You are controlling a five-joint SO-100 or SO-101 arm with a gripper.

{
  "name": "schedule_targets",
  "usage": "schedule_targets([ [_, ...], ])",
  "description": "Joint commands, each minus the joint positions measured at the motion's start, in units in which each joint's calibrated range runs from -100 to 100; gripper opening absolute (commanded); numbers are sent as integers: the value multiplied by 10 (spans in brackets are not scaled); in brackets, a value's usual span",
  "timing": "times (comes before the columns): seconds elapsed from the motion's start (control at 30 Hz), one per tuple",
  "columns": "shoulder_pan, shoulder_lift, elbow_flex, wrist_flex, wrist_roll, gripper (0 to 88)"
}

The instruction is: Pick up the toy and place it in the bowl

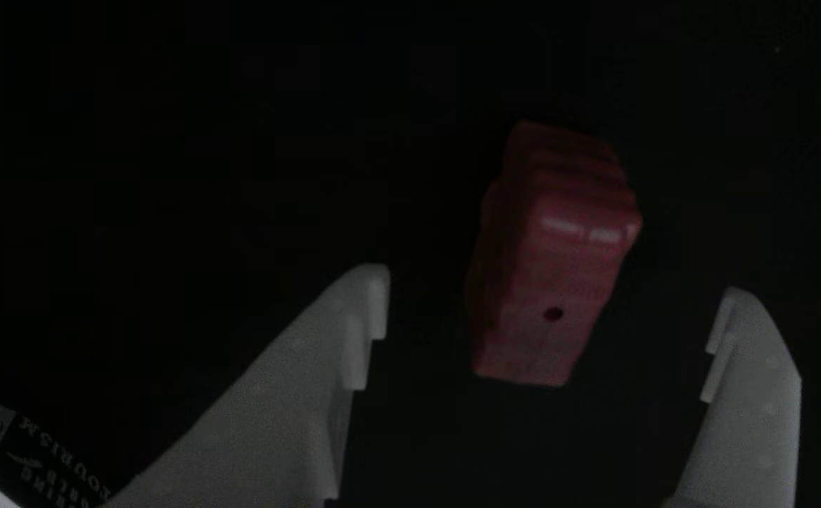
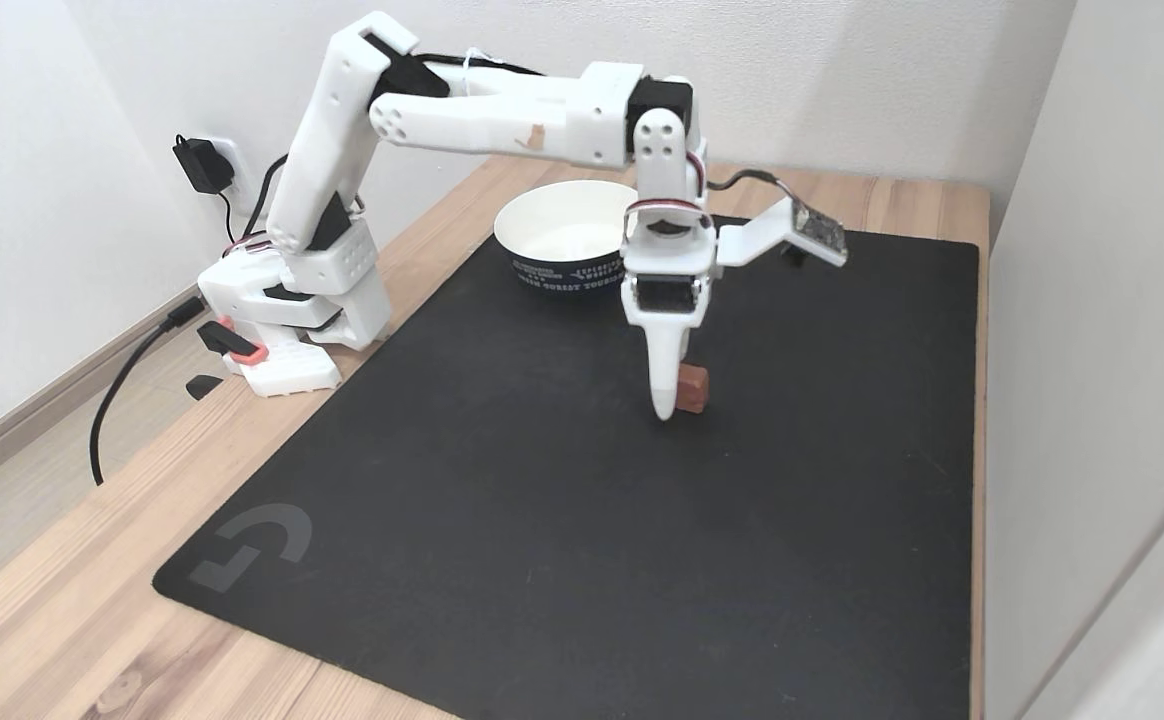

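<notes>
The toy [image 1: 555,254] is a small red ridged block with a dark hole in its near end. In the other view it lies on the dark mat between my two white fingers [image 1: 354,331], with a gap on each side. My gripper [image 1: 554,289] is open around it and touches neither side. In the fixed view the gripper [image 2: 667,400] points straight down at the mat, with the toy [image 2: 694,388] just right of its tip. The bowl [image 2: 562,275], white inside with a dark printed wall, stands behind the gripper at the mat's far edge.
A black mat [image 2: 542,500] covers most of the wooden table [image 2: 62,620]. The arm's base [image 2: 282,320] sits at the left with cables running to a wall plug. A white wall [image 2: 1092,400] borders the table's right side.
</notes>
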Motion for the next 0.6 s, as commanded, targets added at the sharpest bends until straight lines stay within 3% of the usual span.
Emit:
schedule_targets([
  [0.0,4,12,-21,-10,-3,315],
  [0.57,3,50,-12,-44,-3,307],
])
